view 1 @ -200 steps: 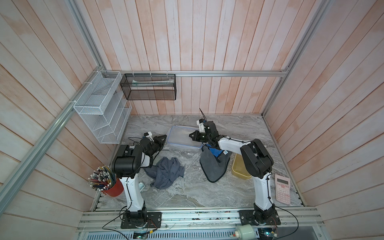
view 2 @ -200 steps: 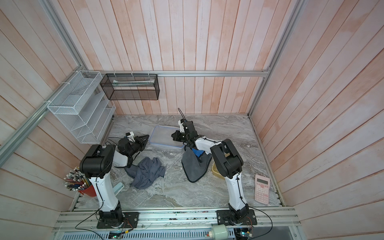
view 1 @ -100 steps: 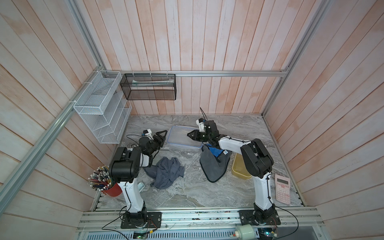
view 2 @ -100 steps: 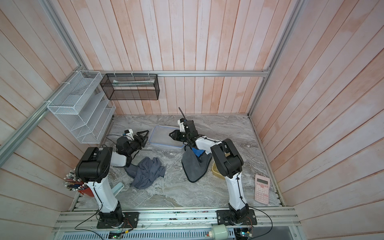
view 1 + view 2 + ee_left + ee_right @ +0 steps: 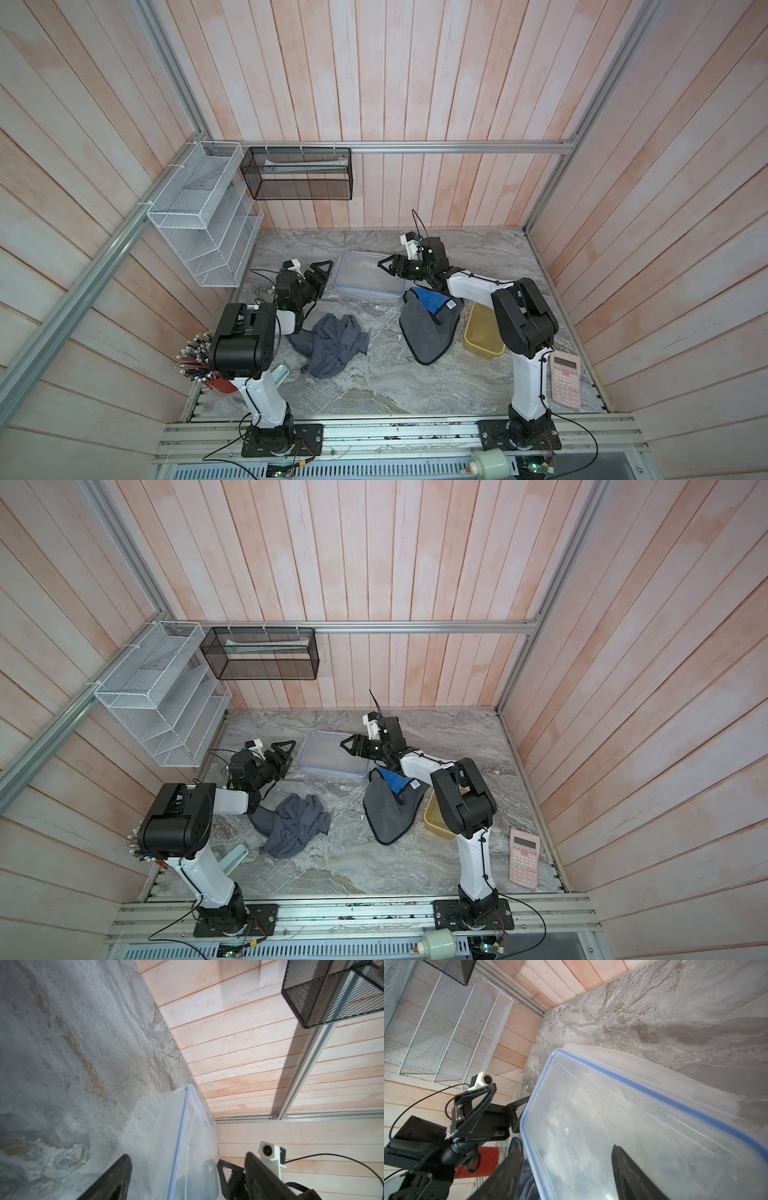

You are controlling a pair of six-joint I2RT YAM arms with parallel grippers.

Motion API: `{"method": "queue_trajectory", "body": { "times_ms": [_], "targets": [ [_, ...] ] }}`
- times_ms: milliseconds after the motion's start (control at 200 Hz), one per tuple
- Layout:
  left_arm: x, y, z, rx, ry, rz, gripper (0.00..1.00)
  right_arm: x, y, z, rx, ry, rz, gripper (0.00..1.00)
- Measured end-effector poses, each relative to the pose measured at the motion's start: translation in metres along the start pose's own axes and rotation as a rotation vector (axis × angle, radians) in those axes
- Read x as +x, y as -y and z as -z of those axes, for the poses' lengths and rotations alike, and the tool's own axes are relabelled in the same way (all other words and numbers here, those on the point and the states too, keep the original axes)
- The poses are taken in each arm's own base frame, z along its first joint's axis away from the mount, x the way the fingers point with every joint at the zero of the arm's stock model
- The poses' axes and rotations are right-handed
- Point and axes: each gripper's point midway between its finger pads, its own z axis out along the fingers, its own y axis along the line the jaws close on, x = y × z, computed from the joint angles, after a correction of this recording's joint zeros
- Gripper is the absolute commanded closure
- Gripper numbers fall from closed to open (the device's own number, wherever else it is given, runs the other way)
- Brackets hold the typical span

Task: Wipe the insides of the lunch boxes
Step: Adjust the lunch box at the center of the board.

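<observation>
Marble tabletop [image 5: 374, 386]: left gripper [image 5: 325, 275] seemingly wider.

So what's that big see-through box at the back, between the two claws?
It is a clear lunch box, rectangular with rounded corners, seemingly plastic, with a blue line around its rim. It lies flat on the marbled table near the back wall; nothing shows inside. The open left gripper is beside one end, the open right gripper over the other. A blue-patched grey cloth lies by its corner.
</observation>
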Motion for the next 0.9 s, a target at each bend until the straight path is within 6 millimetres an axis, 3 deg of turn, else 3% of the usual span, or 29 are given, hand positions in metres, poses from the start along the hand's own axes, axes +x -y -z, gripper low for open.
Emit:
{"method": "queue_trajectory", "body": {
  "times_ms": [365, 670, 900],
  "targets": [
    [0.012, 0.008, 0.011, -0.089, 0.03, -0.072, 0.09, -0.041, -0.001, 0.036, -0.003, 0.101, 0.071, 0.22],
    [0.036, 0.012, 0.018, -0.163, 0.031, -0.092, 0.08, -0.069, 0.06, 0.065, 0.12, 0.166, 0.057, 0.22],
    [0.055, 0.002, 0.014, -0.198, -0.016, -0.075, 0.08, -0.056, 0.083, 0.041, 0.088, 0.08, 0.011, 0.22]
  ]
}}
